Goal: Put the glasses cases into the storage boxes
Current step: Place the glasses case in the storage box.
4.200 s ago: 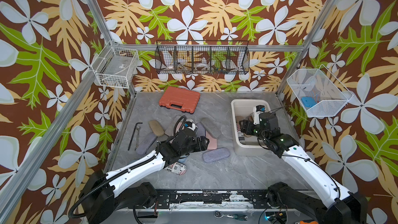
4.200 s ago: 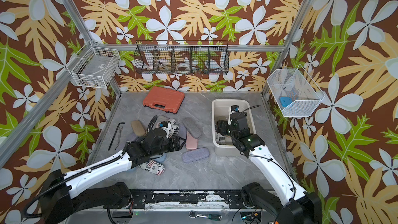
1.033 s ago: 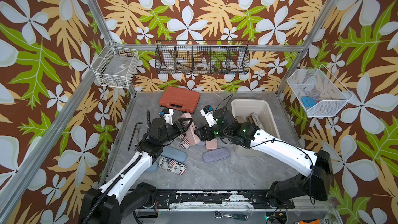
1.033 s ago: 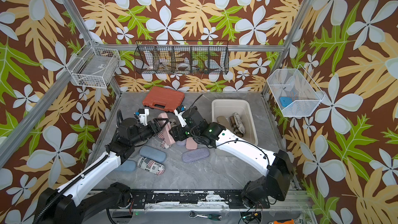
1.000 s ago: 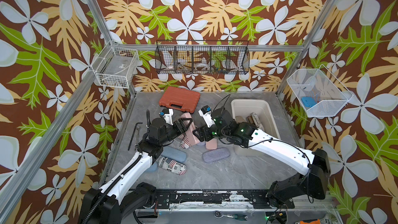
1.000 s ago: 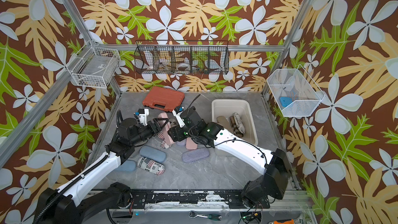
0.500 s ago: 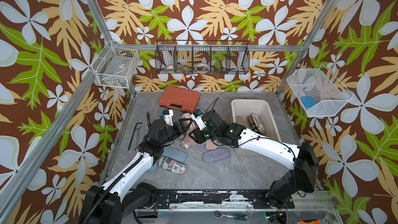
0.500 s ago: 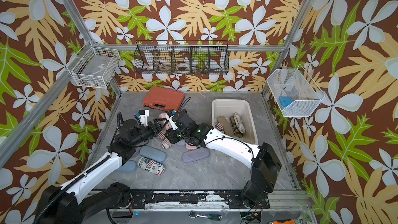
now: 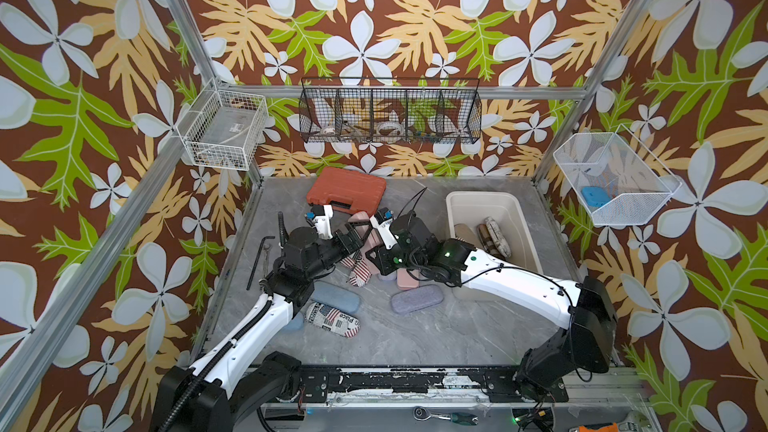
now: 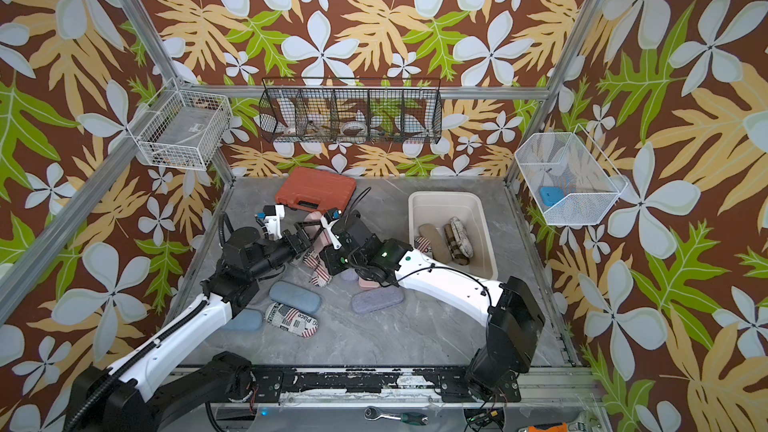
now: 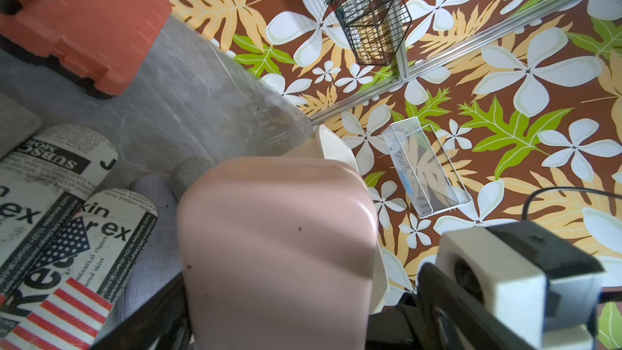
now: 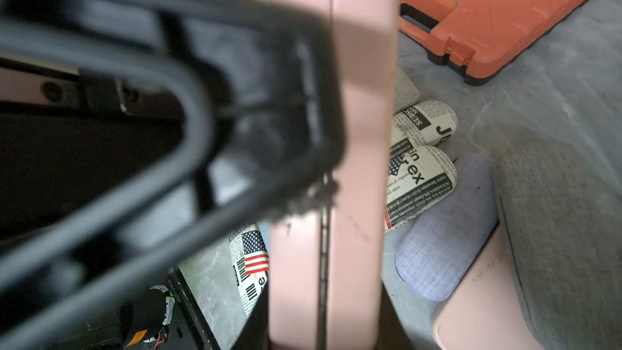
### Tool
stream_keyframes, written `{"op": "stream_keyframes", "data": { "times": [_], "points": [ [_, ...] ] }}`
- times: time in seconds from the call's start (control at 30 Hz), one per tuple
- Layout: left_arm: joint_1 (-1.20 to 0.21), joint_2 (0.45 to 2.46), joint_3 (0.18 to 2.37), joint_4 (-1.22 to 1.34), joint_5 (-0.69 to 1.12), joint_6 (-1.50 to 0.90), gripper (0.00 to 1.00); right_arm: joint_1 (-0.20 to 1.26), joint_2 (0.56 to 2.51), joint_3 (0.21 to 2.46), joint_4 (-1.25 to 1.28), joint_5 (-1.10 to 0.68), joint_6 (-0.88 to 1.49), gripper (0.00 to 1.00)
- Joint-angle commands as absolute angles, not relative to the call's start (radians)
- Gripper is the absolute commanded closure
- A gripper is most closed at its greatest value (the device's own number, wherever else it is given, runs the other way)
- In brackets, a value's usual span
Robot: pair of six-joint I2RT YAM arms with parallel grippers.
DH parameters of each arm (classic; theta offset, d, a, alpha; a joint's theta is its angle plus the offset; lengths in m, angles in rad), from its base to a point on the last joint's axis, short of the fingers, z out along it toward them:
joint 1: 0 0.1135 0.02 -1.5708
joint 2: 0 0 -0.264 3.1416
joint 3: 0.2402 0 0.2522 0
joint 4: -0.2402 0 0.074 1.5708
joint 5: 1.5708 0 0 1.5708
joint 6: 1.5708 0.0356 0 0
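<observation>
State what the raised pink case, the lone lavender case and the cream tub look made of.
Pink case: hard, smooth shell, probably plastic or faux leather; soft sheen, side seam.
Lavender case: apparently a woven fabric covering; matte, speckled surface.
Cream tub: moulded plastic; smooth walls, rolled rim.

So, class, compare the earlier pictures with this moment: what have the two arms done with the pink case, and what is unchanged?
The right gripper swung from the storage tub across to the left gripper, which had lifted the pink case, and closed on it. Whether the left jaws have released is unclear. Tub, orange toolcase and lavender case stayed put.
</observation>
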State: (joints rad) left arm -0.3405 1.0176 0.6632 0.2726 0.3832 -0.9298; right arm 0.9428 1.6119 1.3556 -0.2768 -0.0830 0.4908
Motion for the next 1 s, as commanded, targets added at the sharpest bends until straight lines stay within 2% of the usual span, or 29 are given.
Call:
{"op": "stream_keyframes", "data": {
  "times": [0.0,0.2,0.4,0.47,0.63,0.83,0.97],
  "points": [
    [-0.324,0.980,0.706,0.205,0.301,-0.844,0.00,0.943,1.612,1.351,-0.229,-0.110,0.520,0.82],
    [-0.292,0.838,0.719,0.057,0.097,-0.806,0.00,0.906,1.606,1.369,-0.262,-0.128,0.536,0.83],
    [-0.292,0.591,0.568,0.039,-0.133,-0.834,0.00,0.804,1.512,1.375,-0.389,-0.116,0.499,0.83],
    [-0.293,0.514,0.510,0.038,-0.157,-0.844,0.00,0.746,1.456,1.366,-0.434,-0.097,0.485,0.82],
    [-0.292,0.401,0.367,0.072,-0.072,-0.924,0.00,0.576,1.302,1.317,-0.547,-0.084,0.448,0.81],
    [-0.293,0.386,0.235,0.131,0.064,-1.051,0.00,0.347,1.185,1.186,-0.653,-0.086,0.410,0.80],
    [-0.292,0.411,0.088,0.327,0.202,-1.195,0.07,0.229,1.164,1.099,-0.673,-0.166,0.399,0.80]
  ]
}}
